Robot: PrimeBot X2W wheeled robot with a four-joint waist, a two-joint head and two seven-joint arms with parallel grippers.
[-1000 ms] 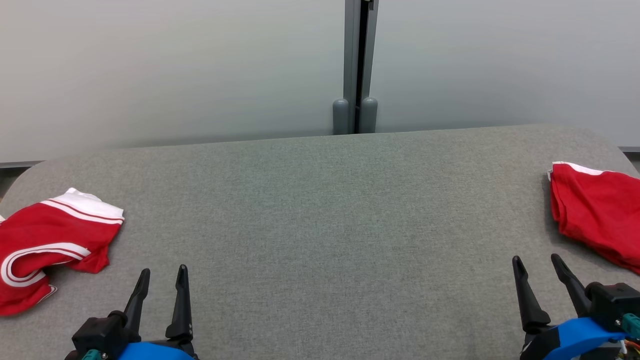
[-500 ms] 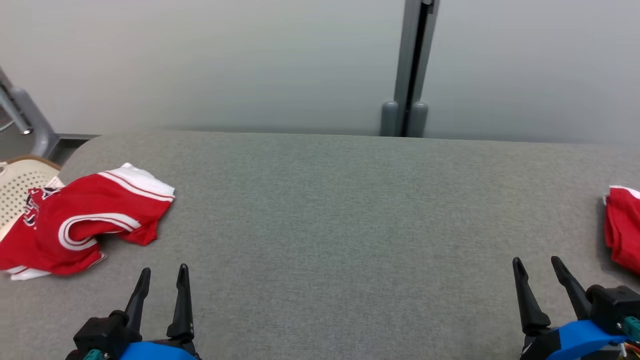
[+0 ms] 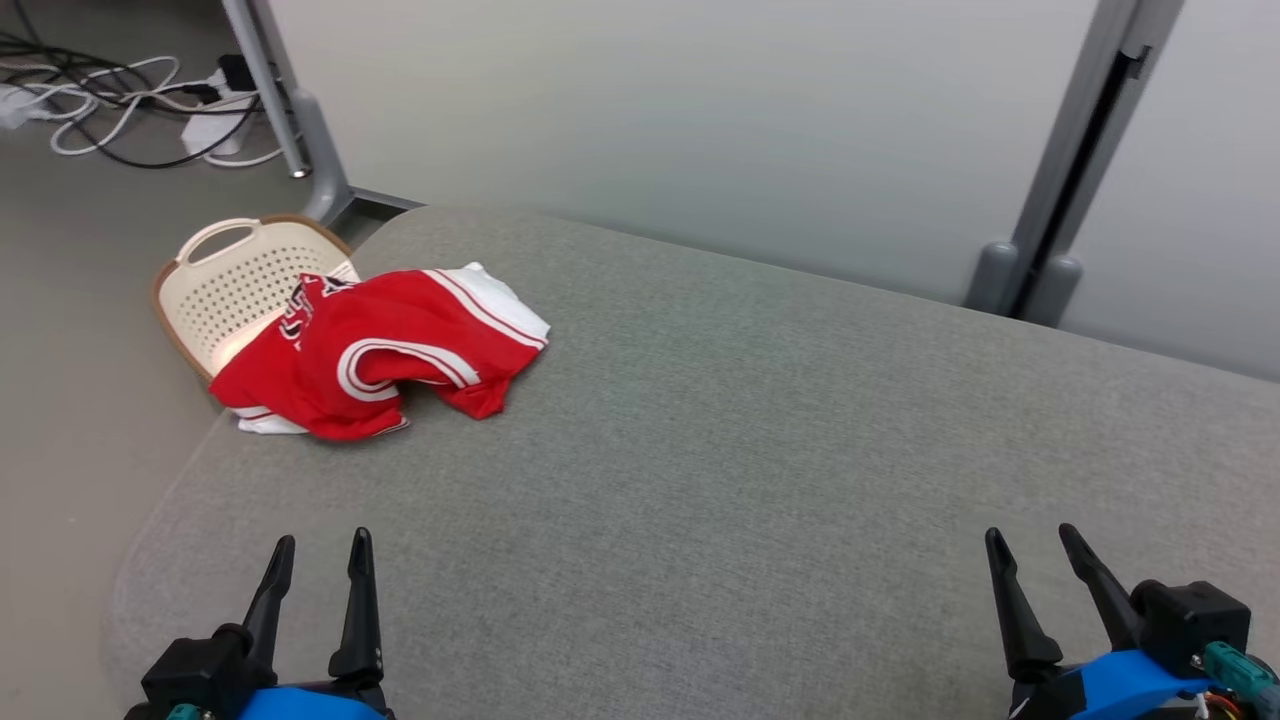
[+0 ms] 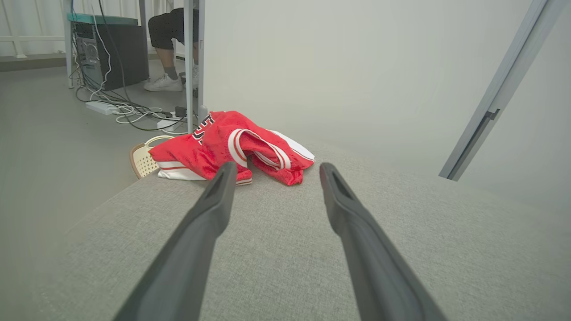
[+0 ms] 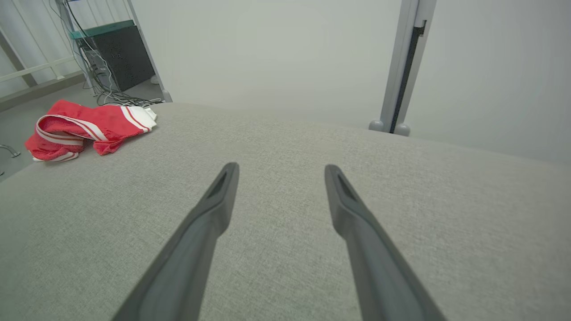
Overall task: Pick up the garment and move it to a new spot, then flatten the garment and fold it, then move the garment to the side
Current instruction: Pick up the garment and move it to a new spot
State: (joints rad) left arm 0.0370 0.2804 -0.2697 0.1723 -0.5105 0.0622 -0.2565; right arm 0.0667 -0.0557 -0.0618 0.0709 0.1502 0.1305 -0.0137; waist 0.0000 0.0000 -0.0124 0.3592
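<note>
In the head view, a crumpled red garment (image 3: 385, 355) with white stripes is seen lying at the far left corner of the grey counter (image 3: 750, 450). Its left edge is draped past the counter's rim, over a cream perforated basket (image 3: 225, 280) that is set on the floor. The left jaws are seen at the lower left, their dark fingers (image 3: 357, 600) spread apart and empty. The right jaws are seen at the lower right, their fingers (image 3: 1005, 610) likewise parted, with nothing held. Both are kept well apart from the garment. Cables (image 3: 130, 110) are strewn on the floor at the upper left, and a grey post (image 3: 1060, 170) is fixed against the pale wall.

In the left wrist view, the garment (image 4: 223, 147) is framed just beyond the tips of the wide-set fingers (image 4: 209, 223), untouched. The basket (image 4: 145, 158) is partly hidden behind it. A person's legs (image 4: 167, 44) and a dark computer case (image 4: 111, 53) are seen further back.

In the right wrist view, the fingers (image 5: 209, 214) are held wide over bare counter (image 5: 446, 200), and the garment (image 5: 84, 127) is found far off at the upper left.
</note>
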